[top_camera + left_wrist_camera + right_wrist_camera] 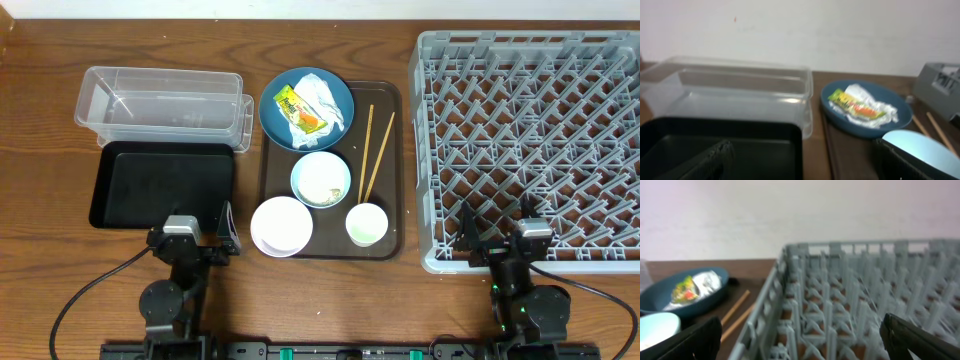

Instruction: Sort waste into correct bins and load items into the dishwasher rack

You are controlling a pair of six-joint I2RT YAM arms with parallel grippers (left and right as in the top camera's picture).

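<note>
— Where is the waste seen?
— The snack wrapper (299,108) and napkin (326,100) are found on the dark blue plate (275,122), at the brown tray's (393,175) far end.
— And the hands?
— The left hand (801,150) is held wide over the black tray (160,185), and the right hand (800,325) is held wide at the dishwasher rack (530,140). Nothing is gripped.

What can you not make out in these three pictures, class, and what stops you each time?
Whether the specks in the light blue bowl are rice: overhead, too small to tell.
Print on the wrapper: blurred in the left wrist view, too small overhead.
Inside of the same bowl: left wrist view, low angle, cut off by the bottom edge.
Right side of the dishwasher rack: right wrist view, blurred, cut off by the frame edge.
</note>
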